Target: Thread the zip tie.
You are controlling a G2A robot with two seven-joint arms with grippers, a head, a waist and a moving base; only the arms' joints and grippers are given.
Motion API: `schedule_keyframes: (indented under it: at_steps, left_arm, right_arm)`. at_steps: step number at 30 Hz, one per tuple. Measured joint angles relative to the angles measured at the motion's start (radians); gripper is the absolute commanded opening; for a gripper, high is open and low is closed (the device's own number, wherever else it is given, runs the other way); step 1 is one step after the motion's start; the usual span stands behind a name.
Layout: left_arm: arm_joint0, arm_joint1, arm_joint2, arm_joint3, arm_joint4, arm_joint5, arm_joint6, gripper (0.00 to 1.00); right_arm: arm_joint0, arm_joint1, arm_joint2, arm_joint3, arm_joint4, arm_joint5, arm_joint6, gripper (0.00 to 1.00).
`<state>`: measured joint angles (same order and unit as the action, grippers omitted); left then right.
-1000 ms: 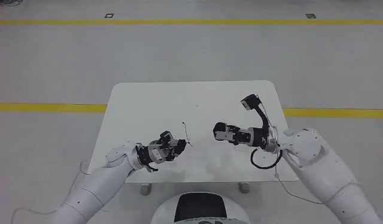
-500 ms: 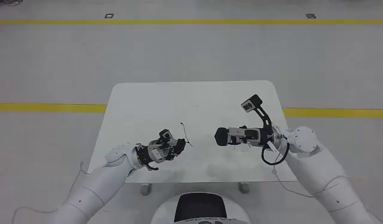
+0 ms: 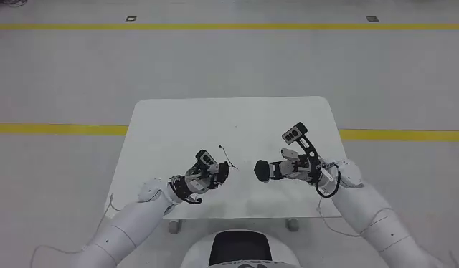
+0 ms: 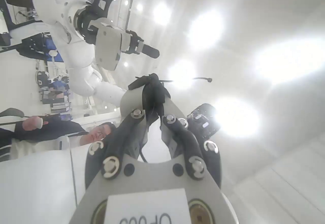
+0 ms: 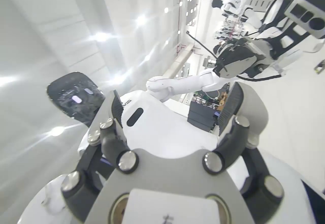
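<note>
Zip tie (image 4: 208, 79) is being pinched above the table (image 3: 215, 117) by the clenched left gripper (image 4: 153, 94), one end projecting free. Right gripper (image 5: 175, 96) is facing it, spread and empty. Judged: pre-threading alignment; next move calls for catching the free end precisely.

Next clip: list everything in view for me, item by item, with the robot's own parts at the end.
zip tie: one, black, pinched in the left hand, its free end with the small head sticking out past the fingertips
table: one, white, under both hands
floor lines: two, yellow, one on the floor beyond the table, one passing under the table's far part
left hand: one, grey with black tips, shut on the zip tie, over the near part of the table
right hand: one, grey with black pads, open and empty, facing the left hand with a gap between them
</note>
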<state>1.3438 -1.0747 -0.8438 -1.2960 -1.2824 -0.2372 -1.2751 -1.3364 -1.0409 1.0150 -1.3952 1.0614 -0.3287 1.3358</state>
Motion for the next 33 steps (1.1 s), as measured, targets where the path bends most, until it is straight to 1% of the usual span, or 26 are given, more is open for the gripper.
schedule_keyframes:
  at_steps: [3, 4, 8, 11, 13, 17, 20, 24, 28, 29, 31, 32, 33]
  left_arm:
    - [-0.006, -0.007, 0.004, 0.007, 0.002, -0.029, -0.008, 0.0]
    - [-0.007, -0.007, 0.004, 0.007, 0.003, -0.03, -0.009, 0.0]
    - [-0.006, -0.006, 0.004, 0.007, 0.003, -0.029, -0.009, 0.0]
    - [-0.005, -0.007, 0.006, -0.003, 0.016, -0.027, 0.012, 0.0]
    - [0.002, -0.01, 0.006, -0.015, 0.014, -0.02, 0.028, 0.0]
    - [0.007, -0.014, 0.004, -0.016, 0.01, -0.016, 0.012, 0.0]
    - [0.005, -0.015, 0.0, -0.014, 0.018, -0.029, 0.006, 0.0]
    - [0.005, -0.016, 0.0, -0.014, 0.02, -0.03, 0.008, 0.0]
    - [0.014, -0.018, 0.001, -0.039, 0.033, -0.025, 0.042, 0.0]
    - [0.017, -0.018, 0.0, -0.042, 0.034, -0.024, 0.042, 0.0]
    - [0.021, -0.019, -0.003, -0.047, 0.035, -0.022, 0.039, 0.0]
    - [0.023, -0.019, -0.005, -0.048, 0.035, -0.021, 0.037, 0.0]
    - [0.024, -0.019, -0.007, -0.049, 0.034, -0.018, 0.034, 0.0]
  right_arm:
    - [0.01, -0.004, -0.009, 0.02, 0.018, 0.005, 0.021, 1.0]
    - [0.01, -0.004, -0.009, 0.019, 0.017, 0.004, 0.021, 1.0]
    - [0.009, -0.004, -0.008, 0.017, 0.015, 0.004, 0.019, 1.0]
    - [0.003, -0.009, -0.018, 0.006, 0.039, 0.042, 0.009, 1.0]
    - [0.005, -0.016, -0.029, 0.026, 0.061, 0.066, 0.015, 1.0]
    - [0.023, -0.034, -0.062, 0.078, 0.118, 0.116, 0.052, 1.0]
    - [0.03, -0.037, -0.067, 0.088, 0.12, 0.121, 0.055, 1.0]
    - [0.029, -0.037, -0.066, 0.087, 0.119, 0.119, 0.054, 1.0]
    - [0.018, -0.042, -0.076, 0.065, 0.108, 0.137, 0.017, 1.0]
    - [0.017, -0.043, -0.078, 0.062, 0.104, 0.141, 0.013, 0.95]
    - [0.017, -0.048, -0.084, 0.061, 0.102, 0.147, 0.016, 0.69]
    - [0.017, -0.05, -0.085, 0.063, 0.102, 0.147, 0.017, 0.5]
    - [0.018, -0.053, -0.088, 0.065, 0.102, 0.147, 0.017, 0.49]
